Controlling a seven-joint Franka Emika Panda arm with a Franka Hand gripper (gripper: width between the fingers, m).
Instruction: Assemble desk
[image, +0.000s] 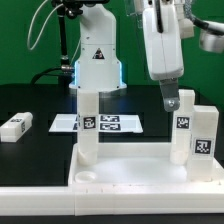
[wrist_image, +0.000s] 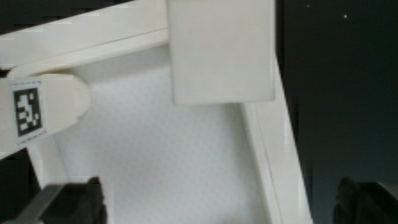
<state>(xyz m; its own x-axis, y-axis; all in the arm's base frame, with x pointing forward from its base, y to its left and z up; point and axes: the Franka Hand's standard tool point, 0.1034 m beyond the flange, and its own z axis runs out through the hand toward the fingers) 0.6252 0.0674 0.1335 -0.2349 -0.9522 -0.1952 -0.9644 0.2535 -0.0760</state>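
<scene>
Matt white plastic tabletop (image: 130, 172) and legs (image: 88, 125); finely grained tray floor; smooth black table (image: 40, 105)

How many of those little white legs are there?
4: three stand upright in the tabletop, one at left, two at right; one lies loose on the table. Others may be hidden.

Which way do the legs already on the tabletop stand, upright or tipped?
Upright. In the exterior view three legs, one, another and a third, rise vertically from the tabletop corners; none leans.
</scene>
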